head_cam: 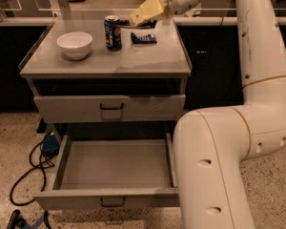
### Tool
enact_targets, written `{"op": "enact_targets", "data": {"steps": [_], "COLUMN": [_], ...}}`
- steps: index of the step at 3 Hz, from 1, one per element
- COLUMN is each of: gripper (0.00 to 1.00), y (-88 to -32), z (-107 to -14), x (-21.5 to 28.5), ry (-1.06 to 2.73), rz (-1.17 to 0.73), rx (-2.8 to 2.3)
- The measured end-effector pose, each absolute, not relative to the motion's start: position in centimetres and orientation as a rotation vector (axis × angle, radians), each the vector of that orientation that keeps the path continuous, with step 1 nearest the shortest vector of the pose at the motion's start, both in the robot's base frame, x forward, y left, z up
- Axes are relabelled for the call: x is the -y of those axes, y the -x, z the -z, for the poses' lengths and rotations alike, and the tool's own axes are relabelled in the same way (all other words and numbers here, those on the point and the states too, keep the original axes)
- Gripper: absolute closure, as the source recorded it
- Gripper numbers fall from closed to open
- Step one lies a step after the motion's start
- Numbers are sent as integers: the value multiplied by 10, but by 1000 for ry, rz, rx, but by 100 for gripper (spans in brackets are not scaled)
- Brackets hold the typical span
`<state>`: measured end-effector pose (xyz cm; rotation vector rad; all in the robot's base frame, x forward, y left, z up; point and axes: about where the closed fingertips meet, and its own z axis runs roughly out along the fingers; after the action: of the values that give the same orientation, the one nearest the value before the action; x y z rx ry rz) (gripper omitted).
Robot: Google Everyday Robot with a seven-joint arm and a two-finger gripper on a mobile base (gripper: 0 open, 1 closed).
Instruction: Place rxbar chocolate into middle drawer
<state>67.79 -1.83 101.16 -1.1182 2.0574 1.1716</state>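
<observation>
One white arm (257, 80) rises on the right and bends left over the cabinet's grey surface (133, 61). Below, the middle drawer (133, 198) stands pulled out, while the drawer above it (148, 108) is closed. A white bowl (75, 44) sits at the left of the surface, with a can (113, 32) upright to its right. A dark wrapped bar (143, 38) lies flat near the can. The gripper (142, 17) hangs above them, pinching the rxbar chocolate (139, 25), clear of the surface.

White arm (214, 142) w/ dark holes (204, 162), tan gripper (133, 22) over cabinet (133, 61)
</observation>
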Motion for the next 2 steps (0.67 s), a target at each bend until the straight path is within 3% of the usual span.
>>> {"op": "enact_targets", "data": {"steps": [2], "gripper": [100], "y": [-691], "z": [-1011], "x": [7], "ry": [1046], "rz": [-1205], "rx": [-2069]}}
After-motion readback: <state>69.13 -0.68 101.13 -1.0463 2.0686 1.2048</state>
